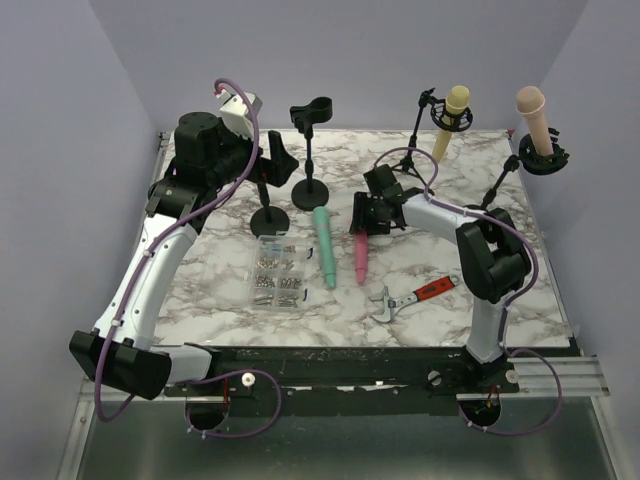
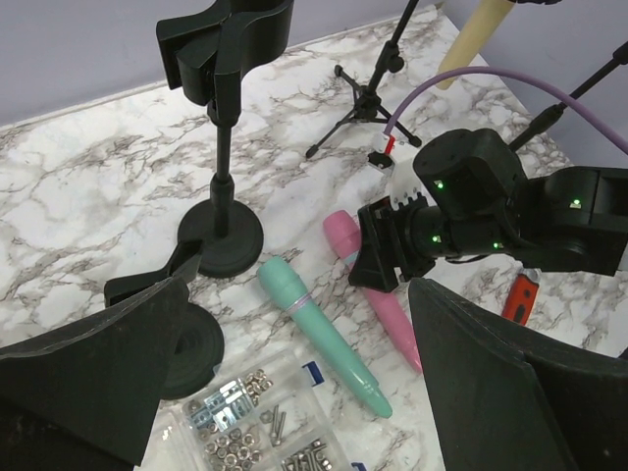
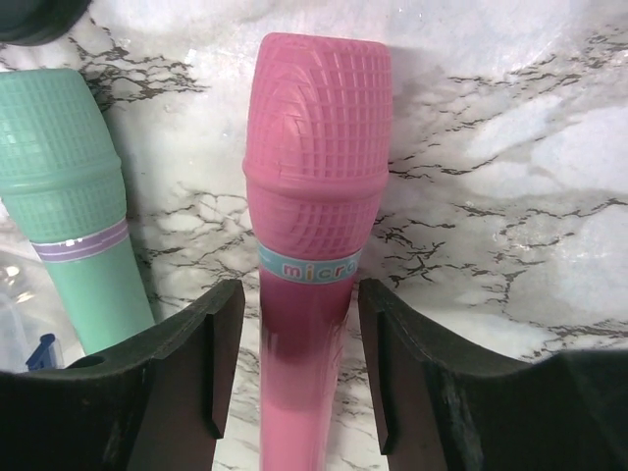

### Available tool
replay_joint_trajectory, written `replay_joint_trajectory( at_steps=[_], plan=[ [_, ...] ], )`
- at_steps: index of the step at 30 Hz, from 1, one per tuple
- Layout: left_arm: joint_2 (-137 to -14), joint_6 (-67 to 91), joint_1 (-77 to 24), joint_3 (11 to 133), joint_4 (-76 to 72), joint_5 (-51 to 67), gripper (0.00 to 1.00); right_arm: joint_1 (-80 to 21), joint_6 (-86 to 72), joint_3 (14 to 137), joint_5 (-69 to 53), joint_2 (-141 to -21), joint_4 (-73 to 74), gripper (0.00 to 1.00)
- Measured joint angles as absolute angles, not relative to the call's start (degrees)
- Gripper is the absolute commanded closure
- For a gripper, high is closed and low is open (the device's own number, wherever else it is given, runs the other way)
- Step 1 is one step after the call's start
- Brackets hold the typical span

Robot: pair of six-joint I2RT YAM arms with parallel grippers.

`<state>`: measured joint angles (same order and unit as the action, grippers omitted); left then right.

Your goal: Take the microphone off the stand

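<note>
A pink microphone [image 3: 314, 177] lies flat on the marble table [image 1: 230, 290], beside a teal microphone [image 1: 325, 245]. My right gripper [image 3: 300, 304] straddles the pink one's handle, open, with a gap at each finger. In the overhead view this gripper [image 1: 366, 224] sits at the pink microphone's [image 1: 360, 255] head end. A yellow microphone [image 1: 452, 118] and a beige one [image 1: 535, 120] sit in stands at the back right. Two black stands [image 1: 310, 150] at the back left hold nothing. My left gripper [image 2: 299, 289] hovers open above the table near them, holding nothing.
A clear box of screws and nuts [image 1: 278, 272] lies left of the teal microphone [image 2: 324, 334]. A wrench with an orange handle [image 1: 410, 297] lies in front of the right arm. Tripod legs [image 2: 358, 98] stand behind the right gripper [image 2: 392, 255].
</note>
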<state>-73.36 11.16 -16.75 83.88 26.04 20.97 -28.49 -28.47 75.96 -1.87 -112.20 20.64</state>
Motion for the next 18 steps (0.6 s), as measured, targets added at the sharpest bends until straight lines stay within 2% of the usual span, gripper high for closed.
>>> replay_joint_trajectory(
  at_steps=[5,12,18],
  plan=[
    [-73.9,11.6,-17.0,83.7,25.8,21.2,0.01,-28.5,-28.1,75.9,-1.8,-109.8,20.7,0.4],
    [-74.2,16.0,-17.0,83.2,23.3,22.9,0.01,-28.5,-26.9,75.8,-1.8,-105.0,20.6,0.22],
    [-76.6,28.9,-13.8,83.4,18.3,28.6,0.03,-28.5,-25.3,73.4,-2.5,-98.8,19.1,0.1]
  ],
)
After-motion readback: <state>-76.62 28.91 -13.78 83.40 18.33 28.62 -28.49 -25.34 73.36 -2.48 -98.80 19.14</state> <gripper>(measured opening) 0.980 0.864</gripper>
